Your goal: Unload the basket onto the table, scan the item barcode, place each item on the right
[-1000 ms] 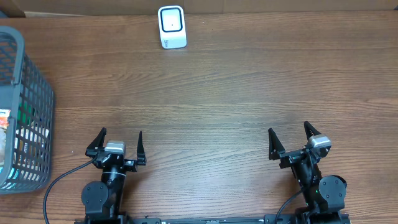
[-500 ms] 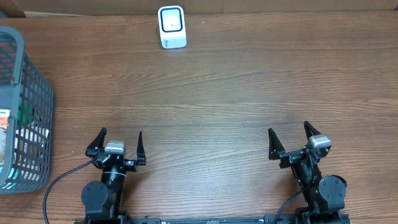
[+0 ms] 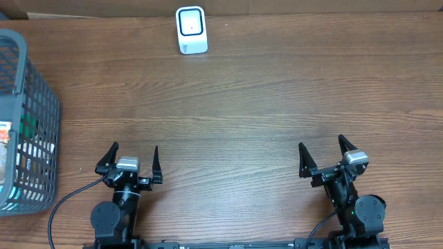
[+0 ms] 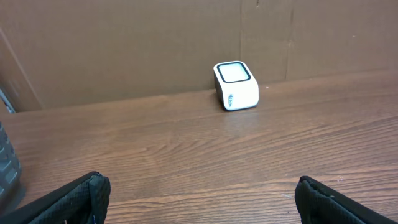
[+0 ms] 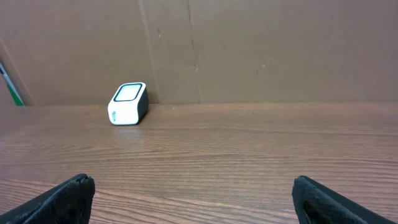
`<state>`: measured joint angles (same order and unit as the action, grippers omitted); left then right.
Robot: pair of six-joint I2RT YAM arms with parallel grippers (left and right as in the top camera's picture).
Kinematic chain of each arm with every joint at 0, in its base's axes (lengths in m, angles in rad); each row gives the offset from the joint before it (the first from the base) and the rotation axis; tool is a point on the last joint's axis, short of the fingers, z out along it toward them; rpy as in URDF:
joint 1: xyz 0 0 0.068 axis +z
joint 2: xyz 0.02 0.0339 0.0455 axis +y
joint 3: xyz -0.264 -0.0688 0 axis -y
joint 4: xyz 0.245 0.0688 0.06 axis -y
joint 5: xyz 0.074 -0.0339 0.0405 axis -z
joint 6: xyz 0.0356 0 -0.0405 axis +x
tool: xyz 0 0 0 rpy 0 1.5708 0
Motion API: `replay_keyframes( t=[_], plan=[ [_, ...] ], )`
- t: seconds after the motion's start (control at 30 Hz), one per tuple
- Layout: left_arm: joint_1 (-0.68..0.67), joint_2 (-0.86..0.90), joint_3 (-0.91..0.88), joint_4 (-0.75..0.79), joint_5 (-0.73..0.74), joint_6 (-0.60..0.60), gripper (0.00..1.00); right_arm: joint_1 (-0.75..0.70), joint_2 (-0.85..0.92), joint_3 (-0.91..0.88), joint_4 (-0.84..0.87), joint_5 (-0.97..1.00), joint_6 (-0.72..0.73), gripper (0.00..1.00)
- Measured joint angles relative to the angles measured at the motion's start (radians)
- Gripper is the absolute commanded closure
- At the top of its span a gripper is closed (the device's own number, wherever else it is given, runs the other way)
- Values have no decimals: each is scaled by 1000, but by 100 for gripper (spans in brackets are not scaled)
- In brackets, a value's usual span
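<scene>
Parked at 6 o'clock, left tool (image 3: pixel 135 155) and right tool (image 3: pixel 322 153) both spread wide, empty. Task items (image 3: pixel 4 131) down in basket (image 3: pixel 43 131) at 9 o'clock; scanner (image 3: pixel 192 30) at 12. Likely trouble: snagging on basket mesh, lifting two packs together, showing barcode turned off the window.

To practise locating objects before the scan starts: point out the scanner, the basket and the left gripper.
scanner (image 3: pixel 191 26): overhead view, on its dark-framed top window.
basket (image 3: pixel 41 131): overhead view, on its grey lattice wall.
left gripper (image 3: pixel 135 148): overhead view, midway between its open fingertips.
</scene>
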<state>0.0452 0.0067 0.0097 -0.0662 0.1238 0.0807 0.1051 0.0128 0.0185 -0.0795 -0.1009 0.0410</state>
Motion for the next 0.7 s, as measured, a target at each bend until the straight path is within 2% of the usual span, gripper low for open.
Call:
replay_keyframes(
  t=[0.43,0.7],
  plan=[
    [0,0,6,-7,0,0,0,0,0,0,0,0,0,0],
    [0,105,135,-42,4,0,0,0,0,0,0,0,0,0]
  ],
)
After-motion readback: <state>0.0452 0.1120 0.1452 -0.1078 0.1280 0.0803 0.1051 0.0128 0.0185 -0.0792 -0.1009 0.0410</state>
